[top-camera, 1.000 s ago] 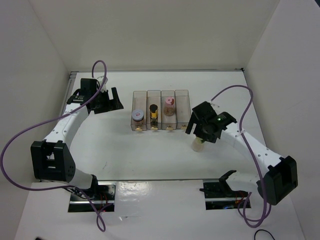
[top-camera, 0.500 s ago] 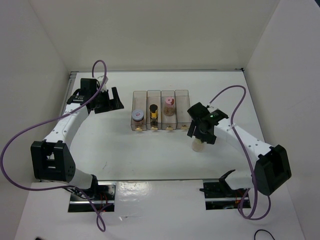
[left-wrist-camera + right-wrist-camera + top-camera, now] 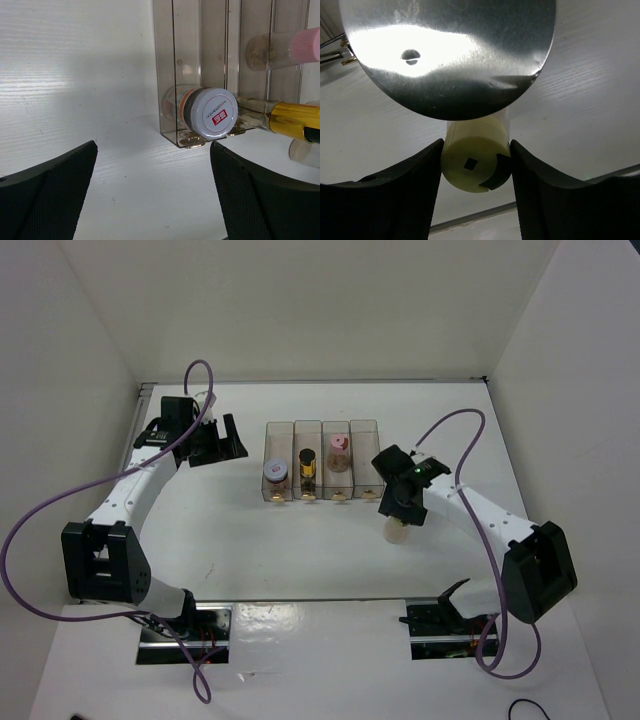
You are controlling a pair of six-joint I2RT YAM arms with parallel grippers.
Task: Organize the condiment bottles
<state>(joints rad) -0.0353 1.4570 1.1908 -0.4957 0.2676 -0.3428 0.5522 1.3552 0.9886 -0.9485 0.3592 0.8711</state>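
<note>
The right tool (image 3: pixel 403 508) pinches the pale cylindrical jar with a yellow-green lid (image 3: pixel 470 170) just near of the clear four-slot plastic tray (image 3: pixel 365 423) on the white surface (image 3: pixel 300 550). The tray's three left slots hold the grey-lidded jar (image 3: pixel 216 112), the dark gold-capped jar (image 3: pixel 308 462) and the pink-lidded jar (image 3: pixel 339 445). The left tool (image 3: pixel 222 440) gapes wide, holding nothing, left of the tray.

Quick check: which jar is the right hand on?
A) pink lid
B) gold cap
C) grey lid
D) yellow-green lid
D: in the right wrist view the right hand has a finger against each side of the jar with the yellow-green lid, and the top view shows it in front of the tray, not in a slot.
</note>
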